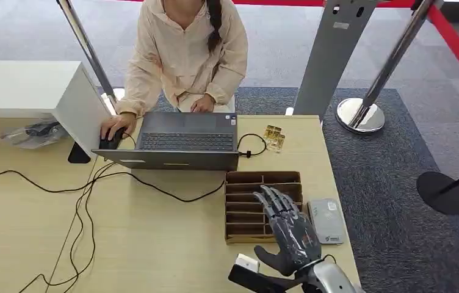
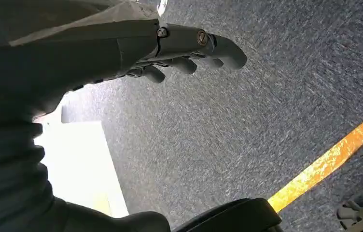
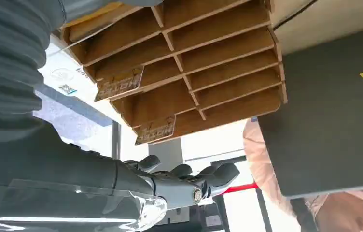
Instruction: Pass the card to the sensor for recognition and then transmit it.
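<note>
Right hand (image 1: 289,229) hovers over the slotted card box (image 1: 243,207), fingers (image 1: 274,201) spread, empty.

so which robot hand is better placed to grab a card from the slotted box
Right. The right robot hand hovers open over the slotted box, beside the sensor. The left robot hand hangs over carpet.

1. A person (image 1: 184,55) in a pale jacket sits behind the tabletop (image 1: 25,226), one hand on a mouse (image 1: 110,143).
2. An open grey laptop (image 1: 181,141) faces the person.
3. Black cables (image 1: 86,201) trail across the wood.
4. A white box (image 1: 32,88) stands at the far left.
5. A chrome stanchion base (image 1: 360,115) rests on the grey carpet.
</note>
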